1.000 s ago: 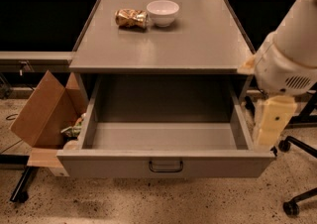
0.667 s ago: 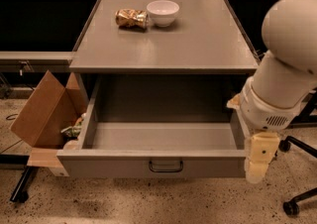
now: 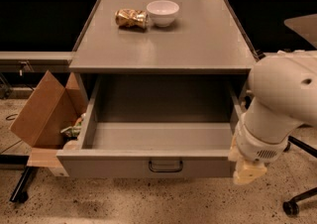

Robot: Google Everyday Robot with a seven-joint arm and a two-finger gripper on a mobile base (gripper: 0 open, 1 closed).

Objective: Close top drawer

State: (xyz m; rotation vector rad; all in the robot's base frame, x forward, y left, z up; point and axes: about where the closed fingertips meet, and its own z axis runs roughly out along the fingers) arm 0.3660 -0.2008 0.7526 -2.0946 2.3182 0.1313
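The top drawer (image 3: 143, 166) is a wide, deep grey metal drawer pulled far out of the cabinet, empty inside. Its flat front panel carries a small dark wire handle (image 3: 165, 166) at centre. My gripper (image 3: 247, 172) hangs at the drawer's front right corner, at the end of the thick white arm (image 3: 277, 104) that comes in from the right. The arm hides the drawer's right front edge.
A crumpled can (image 3: 132, 18) and a white bowl (image 3: 162, 12) sit on the grey cabinet top (image 3: 198, 39). An open cardboard box (image 3: 47, 114) with scraps stands on the floor at the left. A chair base (image 3: 299, 200) is at the right.
My arm has swung down and inward, and the gripper has dropped from beside the drawer's right wall to its front right corner. The drawer has not visibly moved.
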